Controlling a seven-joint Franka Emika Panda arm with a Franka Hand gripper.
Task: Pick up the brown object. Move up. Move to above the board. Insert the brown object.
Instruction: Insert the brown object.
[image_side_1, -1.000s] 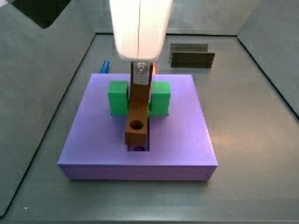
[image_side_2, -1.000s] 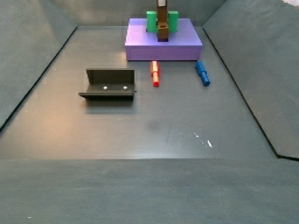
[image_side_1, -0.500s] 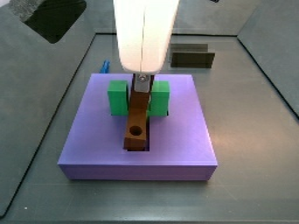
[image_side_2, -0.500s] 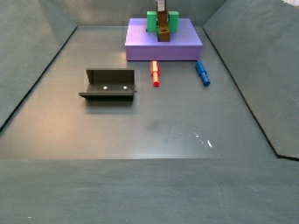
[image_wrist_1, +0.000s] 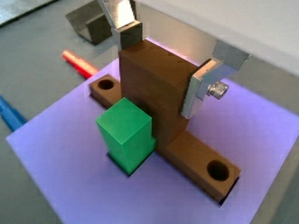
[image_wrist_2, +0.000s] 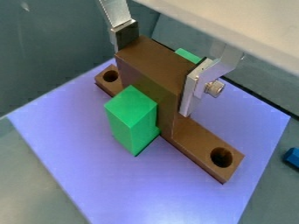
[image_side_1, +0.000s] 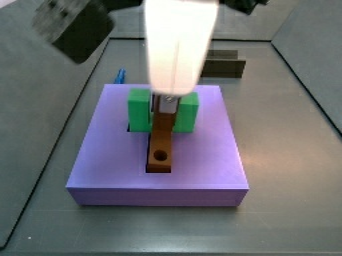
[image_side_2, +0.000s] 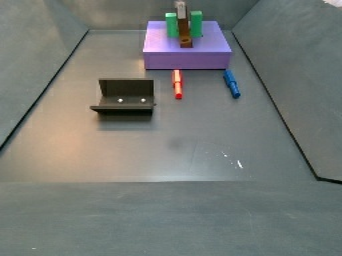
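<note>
On the board (image_side_1: 201, 160), mid-groove, we see the brown object (image_side_1: 162, 145) seated | gripper (image_wrist_1: 167, 63) clamped on its bar | green block (image_wrist_2: 138, 119) alongside.

Grey matte floor (image_side_2: 174, 150) – faint glare spot near middle. Low grey walls (image_side_2: 34, 80) slope up on all sides, even diffuse light, no windows visible.

Claw (image_wrist_2: 160, 59) astride brown object (image_wrist_2: 163, 112)
</note>
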